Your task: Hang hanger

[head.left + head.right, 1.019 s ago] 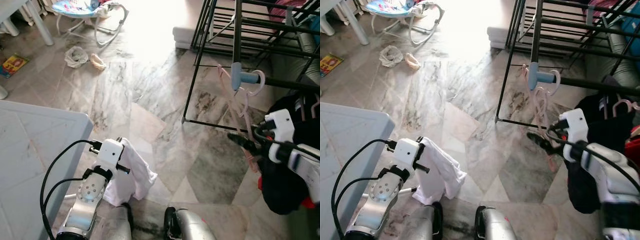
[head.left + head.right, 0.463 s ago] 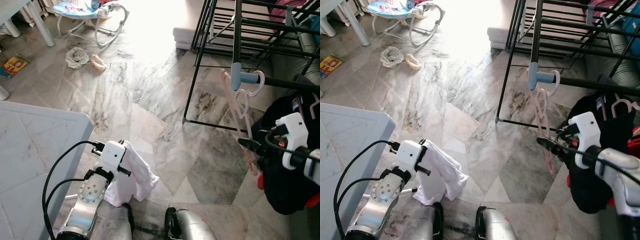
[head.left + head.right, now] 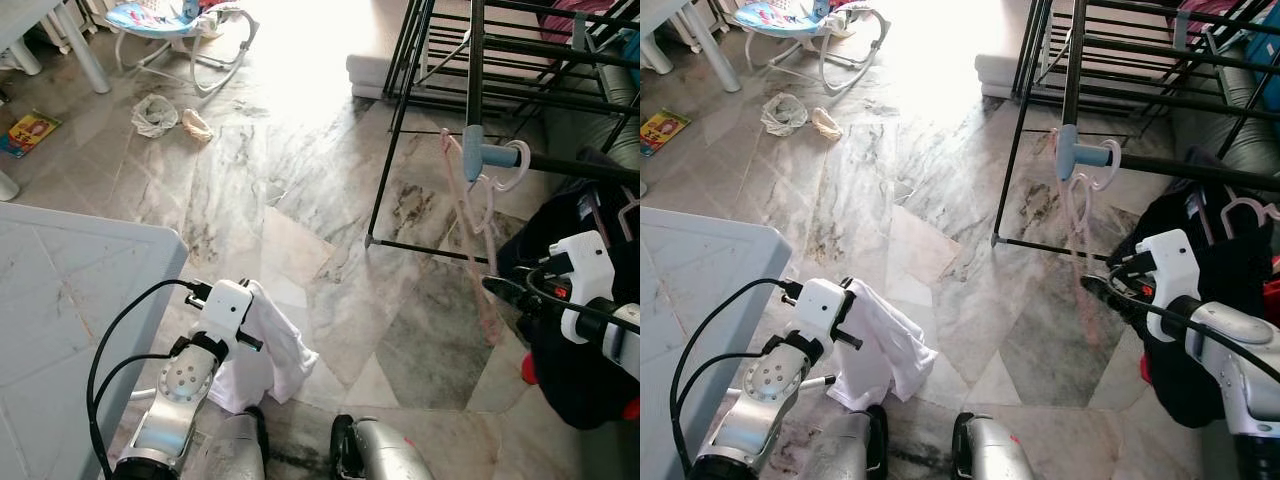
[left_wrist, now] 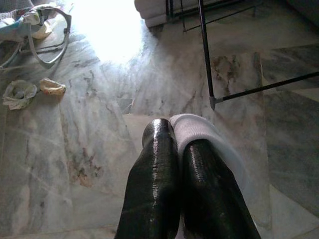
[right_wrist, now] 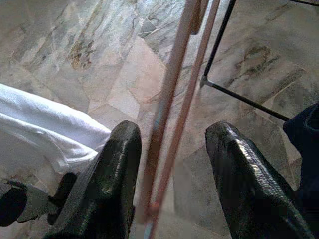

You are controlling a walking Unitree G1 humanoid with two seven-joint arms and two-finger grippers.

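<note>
A pink hanger [image 3: 470, 215] hangs by its hook from the blue-grey joint [image 3: 485, 155] of the black drying rack [image 3: 400, 130]. Its long bars slant down toward the floor. My right gripper [image 3: 498, 289] is at the hanger's lower part. In the right wrist view that gripper [image 5: 174, 132] is open, and the pink hanger bars [image 5: 172, 94] run between its fingers [image 5: 112, 184] without being pinched. Low at the left, my left gripper [image 4: 179, 139] is shut on a white cloth [image 3: 275, 345].
A dark garment [image 3: 580, 350] hangs at the far right beside my right arm. A light blue table [image 3: 60, 300] stands at the left. A baby bouncer [image 3: 180, 25], rags [image 3: 155, 112] and a book [image 3: 28, 130] lie on the marble floor farther back.
My right gripper has drawn back to the right, but the hanger's lower end has not swung with it. The left arm and the white cloth have stayed put.
</note>
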